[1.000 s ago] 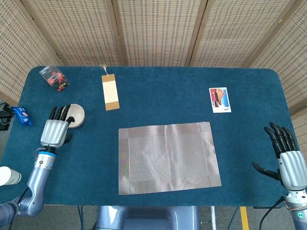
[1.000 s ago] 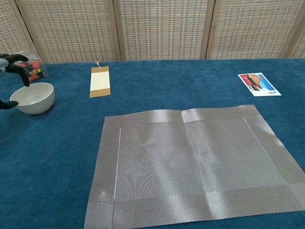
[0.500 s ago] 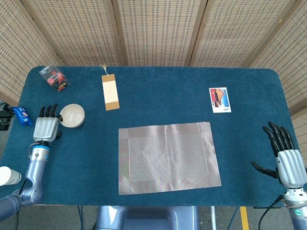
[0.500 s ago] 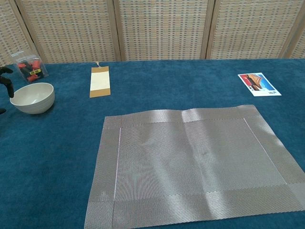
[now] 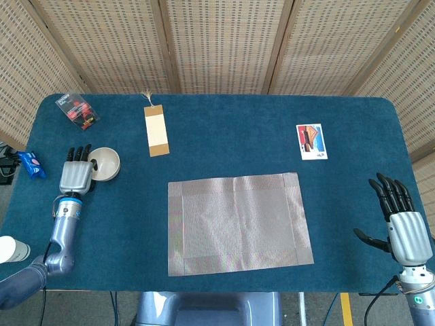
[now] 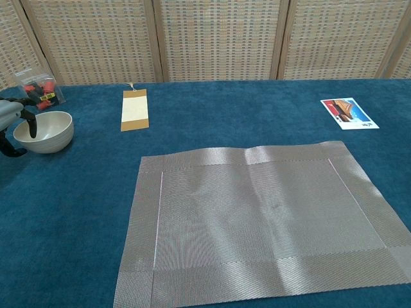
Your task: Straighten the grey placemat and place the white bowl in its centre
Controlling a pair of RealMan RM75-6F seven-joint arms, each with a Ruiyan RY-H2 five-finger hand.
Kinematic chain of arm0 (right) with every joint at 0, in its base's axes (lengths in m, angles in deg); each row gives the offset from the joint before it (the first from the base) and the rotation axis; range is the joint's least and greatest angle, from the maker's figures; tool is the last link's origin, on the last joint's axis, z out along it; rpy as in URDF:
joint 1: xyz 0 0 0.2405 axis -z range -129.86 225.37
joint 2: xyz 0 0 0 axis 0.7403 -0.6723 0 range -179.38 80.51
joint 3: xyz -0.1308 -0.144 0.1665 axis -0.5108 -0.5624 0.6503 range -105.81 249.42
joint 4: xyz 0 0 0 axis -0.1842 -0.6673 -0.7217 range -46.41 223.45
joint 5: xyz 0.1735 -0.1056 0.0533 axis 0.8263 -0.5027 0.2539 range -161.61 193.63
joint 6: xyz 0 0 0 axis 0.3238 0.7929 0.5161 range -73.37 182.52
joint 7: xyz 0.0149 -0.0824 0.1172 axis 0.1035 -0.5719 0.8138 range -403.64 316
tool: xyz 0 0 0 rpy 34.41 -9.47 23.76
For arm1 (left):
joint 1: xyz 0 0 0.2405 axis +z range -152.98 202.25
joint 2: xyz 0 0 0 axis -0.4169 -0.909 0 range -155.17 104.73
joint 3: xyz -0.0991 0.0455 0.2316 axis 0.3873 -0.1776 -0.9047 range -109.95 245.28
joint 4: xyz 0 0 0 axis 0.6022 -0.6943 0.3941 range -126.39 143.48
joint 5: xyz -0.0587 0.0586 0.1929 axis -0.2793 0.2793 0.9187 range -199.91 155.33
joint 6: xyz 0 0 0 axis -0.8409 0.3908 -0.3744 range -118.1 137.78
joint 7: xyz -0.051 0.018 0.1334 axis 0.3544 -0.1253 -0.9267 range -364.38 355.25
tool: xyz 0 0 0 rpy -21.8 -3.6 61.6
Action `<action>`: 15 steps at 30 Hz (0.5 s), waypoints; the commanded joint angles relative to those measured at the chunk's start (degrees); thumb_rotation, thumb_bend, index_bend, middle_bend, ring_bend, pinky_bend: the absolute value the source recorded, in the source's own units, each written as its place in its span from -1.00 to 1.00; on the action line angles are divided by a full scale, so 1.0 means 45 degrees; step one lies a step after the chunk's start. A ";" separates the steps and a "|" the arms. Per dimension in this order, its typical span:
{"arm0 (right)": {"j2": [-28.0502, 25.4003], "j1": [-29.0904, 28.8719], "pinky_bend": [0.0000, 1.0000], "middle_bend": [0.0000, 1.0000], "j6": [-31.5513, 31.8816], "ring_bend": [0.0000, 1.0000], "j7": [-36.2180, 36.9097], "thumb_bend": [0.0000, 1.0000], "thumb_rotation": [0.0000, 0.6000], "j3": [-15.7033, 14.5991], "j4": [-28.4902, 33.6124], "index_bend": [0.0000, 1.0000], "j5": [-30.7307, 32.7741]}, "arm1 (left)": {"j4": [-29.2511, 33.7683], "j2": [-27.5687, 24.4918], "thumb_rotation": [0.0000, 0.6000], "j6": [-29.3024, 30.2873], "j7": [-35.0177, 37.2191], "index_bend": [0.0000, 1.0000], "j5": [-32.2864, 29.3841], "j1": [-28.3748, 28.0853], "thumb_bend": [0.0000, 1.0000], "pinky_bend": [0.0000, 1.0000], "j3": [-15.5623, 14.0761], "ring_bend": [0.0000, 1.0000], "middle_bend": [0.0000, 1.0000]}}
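Observation:
The grey placemat [image 5: 239, 223] [image 6: 263, 221] lies flat in the front middle of the blue table, its edges slightly askew to the table's front edge. The white bowl [image 5: 107, 163] [image 6: 46, 131] stands upright on the cloth at the far left, well apart from the mat. My left hand [image 5: 76, 173] [image 6: 11, 122] sits against the bowl's left side; one dark fingertip dips over the rim into the bowl, the other fingers stay straight and apart. My right hand [image 5: 401, 227] hovers at the table's front right corner with fingers spread, holding nothing; the chest view does not show it.
A tan bookmark-like card [image 5: 156, 131] [image 6: 135, 110] lies behind the mat to the left. A picture card [image 5: 311, 141] [image 6: 350, 113] lies at the back right. A clear packet of red items [image 5: 78, 111] [image 6: 40, 90] sits behind the bowl. A blue packet [image 5: 30, 164] lies at the table's left edge.
My left hand pulled off the bowl to the left, then came back against its side with a fingertip over the rim. The bowl and mat stayed put. The right hand drifted slightly.

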 commanded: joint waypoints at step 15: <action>0.0018 -0.0013 -1.00 -1.00 0.0072 -1.00 0.0074 -0.76 1.00 -0.0016 -0.0038 -0.86 -0.0100 | -0.1740 0.1385 1.00 -0.0106 0.0115 0.52 0.0645 -0.0427 0.31 -1.00 -0.0054 -1.00 -1.00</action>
